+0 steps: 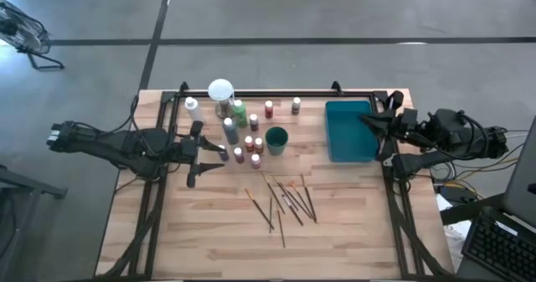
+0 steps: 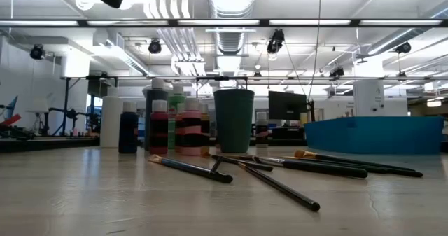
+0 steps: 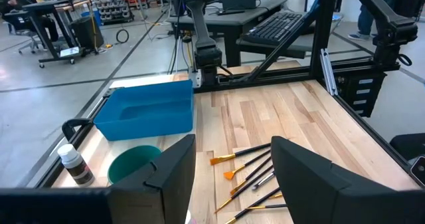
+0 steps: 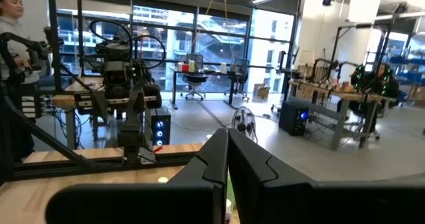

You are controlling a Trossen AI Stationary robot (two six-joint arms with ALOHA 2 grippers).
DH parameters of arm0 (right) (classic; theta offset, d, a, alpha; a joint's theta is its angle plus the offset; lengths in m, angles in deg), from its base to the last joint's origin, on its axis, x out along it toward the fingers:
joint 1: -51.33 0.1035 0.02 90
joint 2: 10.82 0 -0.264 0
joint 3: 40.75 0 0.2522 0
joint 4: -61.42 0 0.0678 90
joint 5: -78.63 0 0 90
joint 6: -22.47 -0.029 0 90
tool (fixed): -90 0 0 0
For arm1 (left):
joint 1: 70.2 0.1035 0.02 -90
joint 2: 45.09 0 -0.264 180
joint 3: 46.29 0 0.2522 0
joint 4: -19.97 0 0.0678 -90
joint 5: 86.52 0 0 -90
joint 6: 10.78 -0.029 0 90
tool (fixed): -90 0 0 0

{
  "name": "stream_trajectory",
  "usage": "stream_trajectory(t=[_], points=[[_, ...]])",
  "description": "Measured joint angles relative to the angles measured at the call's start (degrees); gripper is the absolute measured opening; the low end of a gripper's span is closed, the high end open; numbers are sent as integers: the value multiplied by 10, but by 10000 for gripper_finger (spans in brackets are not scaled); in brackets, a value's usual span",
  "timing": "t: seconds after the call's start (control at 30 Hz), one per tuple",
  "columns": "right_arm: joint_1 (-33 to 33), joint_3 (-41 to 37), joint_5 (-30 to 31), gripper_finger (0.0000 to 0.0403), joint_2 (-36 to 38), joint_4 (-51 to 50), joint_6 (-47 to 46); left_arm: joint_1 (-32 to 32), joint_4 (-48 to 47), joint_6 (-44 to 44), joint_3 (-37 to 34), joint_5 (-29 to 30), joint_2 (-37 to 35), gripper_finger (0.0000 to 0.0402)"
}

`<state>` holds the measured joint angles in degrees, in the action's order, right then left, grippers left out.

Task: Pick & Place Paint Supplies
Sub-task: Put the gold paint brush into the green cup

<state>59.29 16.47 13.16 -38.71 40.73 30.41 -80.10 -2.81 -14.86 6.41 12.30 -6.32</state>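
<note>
On the worktop (image 1: 167,232), the paint bottles (image 1: 243,135) cluster near the far edge, left of centre, with the cup (image 1: 277,140) just to their right. The tray (image 1: 350,130) sits toward the far right corner. The brushes (image 1: 285,200) lie scattered at mid-worktop, nearer the front edge than the bottles.

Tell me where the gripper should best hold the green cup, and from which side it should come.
Probably the rim, from straight above. The green cup stands upright with its mouth open, so one finger can go inside the wall. Paint bottles crowd its left side; the side toward the teal tray is free.
</note>
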Motion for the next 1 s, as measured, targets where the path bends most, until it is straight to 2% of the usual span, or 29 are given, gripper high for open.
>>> stream_trajectory(t=[0.13,0.2,0.4,0.67,0.8,1.0], points=[[0,0,-21,8,-12,74,47,0,0,0,0,0,0,202],[0,0,-37,8,-15,110,52,0,0,0,0,0,0,202],[0,0,-36,8,-25,180,52,0,0,0,0,0,0,202],[0,0,-38,8,-109,265,112,0,0,0,0,0,0,202],[0,0,-8,8,-149,301,136,0,0,0,0,0,0,202],[0,28,-3,8,-187,320,153,0,0,0,0,0,0,202]])
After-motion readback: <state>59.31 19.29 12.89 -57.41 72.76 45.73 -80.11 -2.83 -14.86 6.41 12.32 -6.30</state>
